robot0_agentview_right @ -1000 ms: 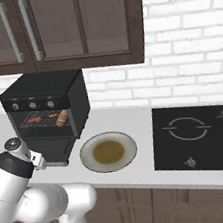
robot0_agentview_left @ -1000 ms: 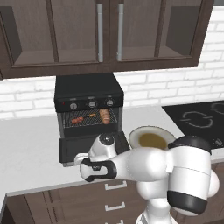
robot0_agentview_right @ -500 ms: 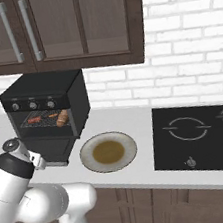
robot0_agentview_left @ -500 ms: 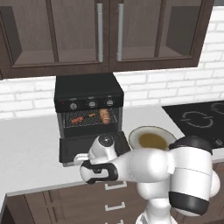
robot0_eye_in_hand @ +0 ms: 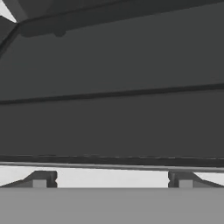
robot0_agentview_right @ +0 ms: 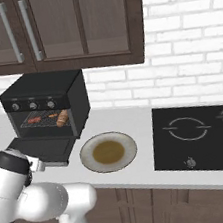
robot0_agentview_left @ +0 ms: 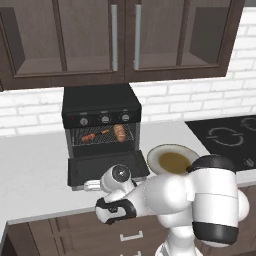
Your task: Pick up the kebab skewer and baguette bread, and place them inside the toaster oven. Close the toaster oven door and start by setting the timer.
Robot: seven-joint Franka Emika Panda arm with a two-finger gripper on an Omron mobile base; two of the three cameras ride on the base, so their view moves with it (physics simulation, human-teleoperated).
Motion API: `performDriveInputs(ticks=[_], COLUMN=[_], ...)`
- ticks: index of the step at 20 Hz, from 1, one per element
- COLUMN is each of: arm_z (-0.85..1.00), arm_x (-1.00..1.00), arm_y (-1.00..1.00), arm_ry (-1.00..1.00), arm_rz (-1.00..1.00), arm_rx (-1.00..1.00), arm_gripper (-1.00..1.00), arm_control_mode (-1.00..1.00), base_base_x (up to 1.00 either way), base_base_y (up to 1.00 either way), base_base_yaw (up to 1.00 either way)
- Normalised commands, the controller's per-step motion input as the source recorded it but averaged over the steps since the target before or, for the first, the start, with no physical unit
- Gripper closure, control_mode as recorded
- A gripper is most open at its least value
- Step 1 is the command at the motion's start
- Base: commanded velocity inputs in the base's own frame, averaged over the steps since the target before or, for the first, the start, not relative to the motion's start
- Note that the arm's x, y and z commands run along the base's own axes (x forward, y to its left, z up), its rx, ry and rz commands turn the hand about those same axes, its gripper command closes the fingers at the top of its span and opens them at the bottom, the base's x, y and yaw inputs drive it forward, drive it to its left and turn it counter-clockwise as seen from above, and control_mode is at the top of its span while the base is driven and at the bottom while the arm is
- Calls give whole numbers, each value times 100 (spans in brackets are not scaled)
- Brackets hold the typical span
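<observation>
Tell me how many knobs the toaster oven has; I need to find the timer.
3, in a row on the toaster oven front panel above the rack: left knob, middle knob, right knob. None looks hidden.

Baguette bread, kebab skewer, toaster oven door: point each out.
baguette bread [robot0_agentview_left: 119, 131], left base view, middle of the loaf.
kebab skewer [robot0_agentview_left: 88, 136], left base view, red chunks.
toaster oven door [robot0_agentview_left: 107, 168], left base view, lowered panel's centre.
</observation>
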Motion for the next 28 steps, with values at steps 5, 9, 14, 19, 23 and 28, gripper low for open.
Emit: performDriveInputs(ticks=[5, 9, 14, 19, 23, 28], arm_z=[37, 73, 92, 92, 69, 37], arm_x=[27, 22, 25, 23, 11, 2], arm_y=[0, 0, 0, 0, 0, 0], arm_ry=[-15, -6, 0, 0, 0, 0], arm_rz=[0, 0, 0, 0, 0, 0], arm_rx=[0, 0, 0, 0, 0, 0], arm_gripper=[-100, -100, -100, -100, -100, -100], arm_control_mode=[-100, -100, -100, -100, -100, -100], base_base_x=[0, 0, 0, 0, 0, 0], base_base_y=[0, 0, 0, 0, 0, 0], base_base_yaw=[0, 0, 0, 0, 0, 0])
